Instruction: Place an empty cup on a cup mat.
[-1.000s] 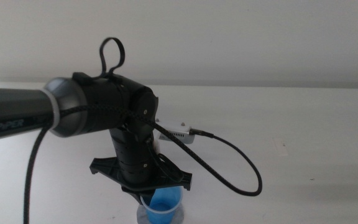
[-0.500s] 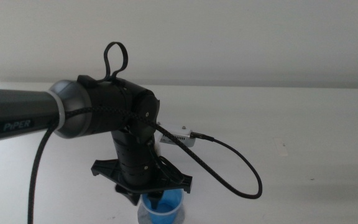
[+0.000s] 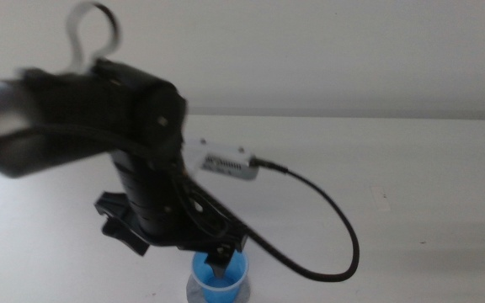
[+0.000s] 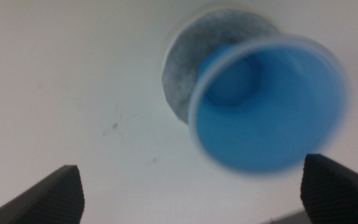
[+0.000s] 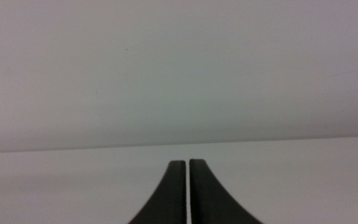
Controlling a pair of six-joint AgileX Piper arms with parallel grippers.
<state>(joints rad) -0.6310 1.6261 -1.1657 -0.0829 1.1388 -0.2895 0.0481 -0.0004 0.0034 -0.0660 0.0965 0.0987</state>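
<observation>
Cup (image 3: 220,280) sits upright at the near edge of the bench (image 3: 411,185), on the cup mat (image 4: 188,68). Left gripper (image 4: 191,193) hangs just above it, jaws spread wide and clear of the rim. Right gripper (image 5: 187,186) waits elsewhere, jaws pressed together, empty.

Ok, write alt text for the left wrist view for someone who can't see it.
A bright blue cup, empty and blurred, sits on a round grey cup mat on a white table, seen from above. The left gripper hangs over it with its two dark jaws spread wide, touching neither the cup nor the mat.
</observation>
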